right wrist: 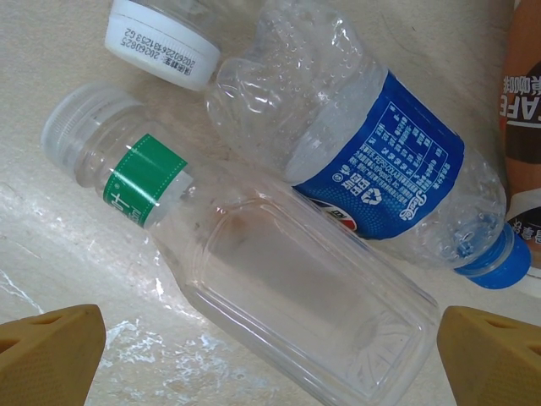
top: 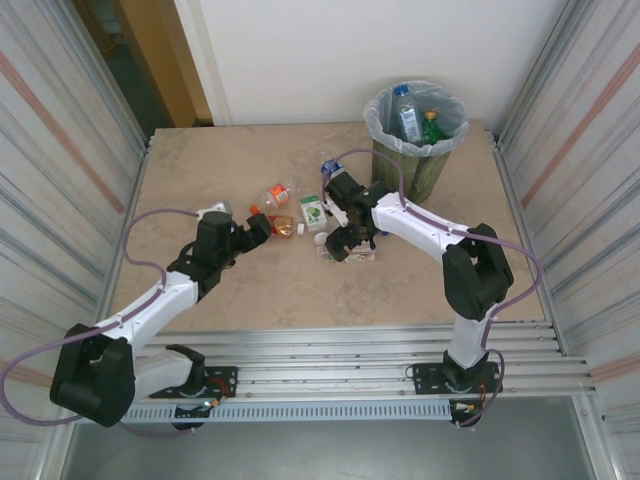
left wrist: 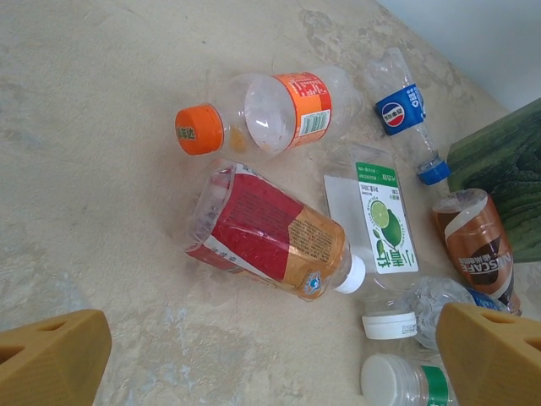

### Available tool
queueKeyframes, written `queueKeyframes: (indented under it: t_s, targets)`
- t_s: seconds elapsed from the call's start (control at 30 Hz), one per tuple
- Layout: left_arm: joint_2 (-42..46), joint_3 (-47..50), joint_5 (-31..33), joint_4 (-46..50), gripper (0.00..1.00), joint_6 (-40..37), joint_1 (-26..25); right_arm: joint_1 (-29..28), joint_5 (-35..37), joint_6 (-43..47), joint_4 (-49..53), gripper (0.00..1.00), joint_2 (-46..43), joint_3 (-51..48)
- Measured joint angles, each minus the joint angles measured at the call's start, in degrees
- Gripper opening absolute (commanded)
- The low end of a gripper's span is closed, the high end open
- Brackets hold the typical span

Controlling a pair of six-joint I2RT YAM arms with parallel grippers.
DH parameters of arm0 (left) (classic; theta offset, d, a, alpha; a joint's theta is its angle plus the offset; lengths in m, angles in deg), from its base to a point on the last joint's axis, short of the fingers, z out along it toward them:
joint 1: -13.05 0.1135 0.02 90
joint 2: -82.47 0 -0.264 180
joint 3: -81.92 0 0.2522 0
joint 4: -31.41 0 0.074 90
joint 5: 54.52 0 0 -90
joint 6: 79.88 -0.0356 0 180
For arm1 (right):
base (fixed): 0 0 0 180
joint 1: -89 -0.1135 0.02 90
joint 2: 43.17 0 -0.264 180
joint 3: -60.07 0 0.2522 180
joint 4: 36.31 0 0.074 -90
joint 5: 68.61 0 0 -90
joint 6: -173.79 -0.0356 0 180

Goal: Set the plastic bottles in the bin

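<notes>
The dark green bin [top: 372, 118], lined with a clear bag, stands at the back right with two bottles inside. Several bottles lie mid-table. My left gripper [top: 262, 226] [left wrist: 270, 365] is open over bare table, just short of a red-labelled bottle [left wrist: 270, 233] [top: 283, 226]. Beyond that lie an orange-capped bottle [left wrist: 279, 114] [top: 275, 193], a lime-labelled one [left wrist: 380, 211] and a small Pepsi bottle [left wrist: 404, 114]. My right gripper [top: 345, 246] [right wrist: 270, 359] is open, its fingers on either side of a clear square bottle [right wrist: 279, 296] with a green neck band. A crushed blue-labelled bottle [right wrist: 372, 161] touches it.
A brown coffee bottle [left wrist: 478, 241] [right wrist: 520, 85] lies near the bin's foot [left wrist: 507, 169]. A white-capped bottle neck [right wrist: 165, 42] points into the cluster. Corrugated metal walls close in the table left and right; a metal rail runs along the near edge.
</notes>
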Motion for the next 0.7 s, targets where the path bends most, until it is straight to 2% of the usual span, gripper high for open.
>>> queueKeyframes:
  t_s: [0.47, 0.7]
  targets:
    - [0.0, 0.02, -0.87, 0.0, 0.99, 1.22, 0.37, 0.11, -2.36, 1.25, -0.09, 0.98, 3.93, 0.68]
    - [0.0, 0.28, -0.9, -0.02, 0.99, 1.46, 0.37, 0.39, -3.67, 1.33, -0.15, 0.94, 4.52, 0.68]
